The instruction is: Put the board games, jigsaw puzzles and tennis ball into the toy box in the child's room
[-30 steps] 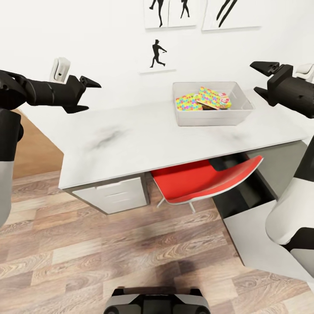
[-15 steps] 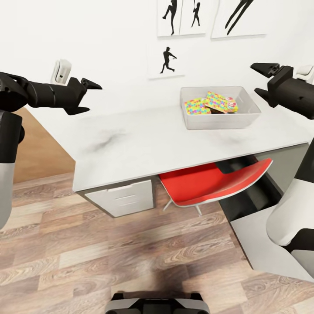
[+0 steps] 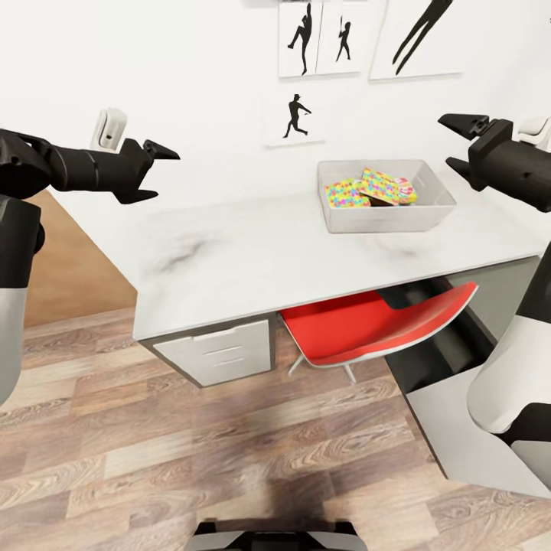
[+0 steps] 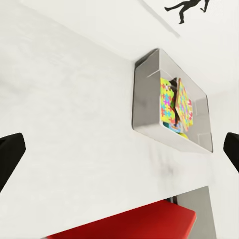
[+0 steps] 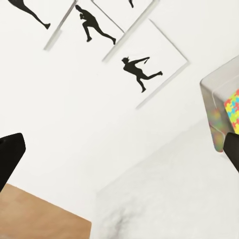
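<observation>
The pale grey toy box (image 3: 383,219) stands at the back right of the table (image 3: 245,256). Two jigsaw puzzles (image 3: 346,193) (image 3: 380,184) lie tilted inside it, with a red-and-white toy edge (image 3: 404,188) beside them. My left gripper (image 3: 165,176) hovers open and empty over the table's left end, far from the box. At the box's right side my right gripper (image 3: 445,141) is raised, open and empty. The left wrist view looks down on the toy box (image 4: 144,102) and puzzles (image 4: 168,102). The bed and the tennis ball are out of view.
A red chair (image 3: 367,325) is tucked under the desk, next to white drawers (image 3: 218,353). The desk's dark wing (image 3: 451,417) runs toward me at the right. Wood floor (image 3: 191,451) lies in front. Silhouette pictures (image 3: 295,119) hang on the wall.
The whole picture has shifted, so the camera has moved: the desk now sits lower in the picture and to the right. Both arms keep their pose, grippers open.
</observation>
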